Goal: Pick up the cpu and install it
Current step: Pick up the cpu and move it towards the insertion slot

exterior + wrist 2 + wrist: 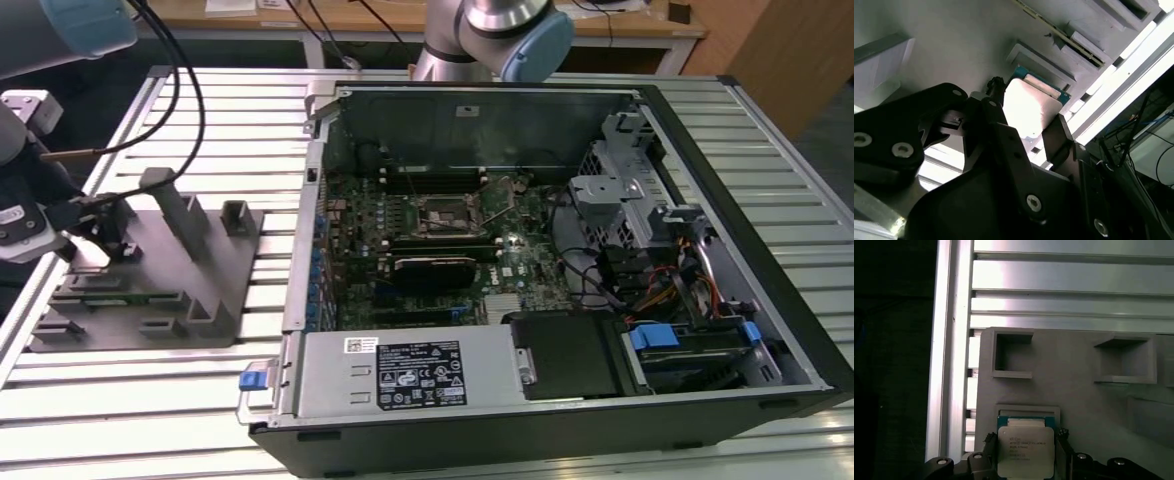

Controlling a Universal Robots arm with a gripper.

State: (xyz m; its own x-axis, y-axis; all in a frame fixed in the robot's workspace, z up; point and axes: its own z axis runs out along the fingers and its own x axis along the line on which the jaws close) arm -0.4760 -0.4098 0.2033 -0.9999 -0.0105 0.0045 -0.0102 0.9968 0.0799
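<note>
**Cpu in the gripper's hold at the fixture, not yet installed**

At the exterior view's left the gripper (96,238) hung over the grey fixture block (200,285). In the first wrist view its fingers (988,442) stood closed on two sides of the cpu (1025,452), right at its recess; I couldn't tell whether it had lifted clear. The socket (447,212) in the open computer case (787,330) looked empty, so the install wasn't done. Small print marked the cpu's lid, and a white label (420,372) sat on the near silver box.
</note>
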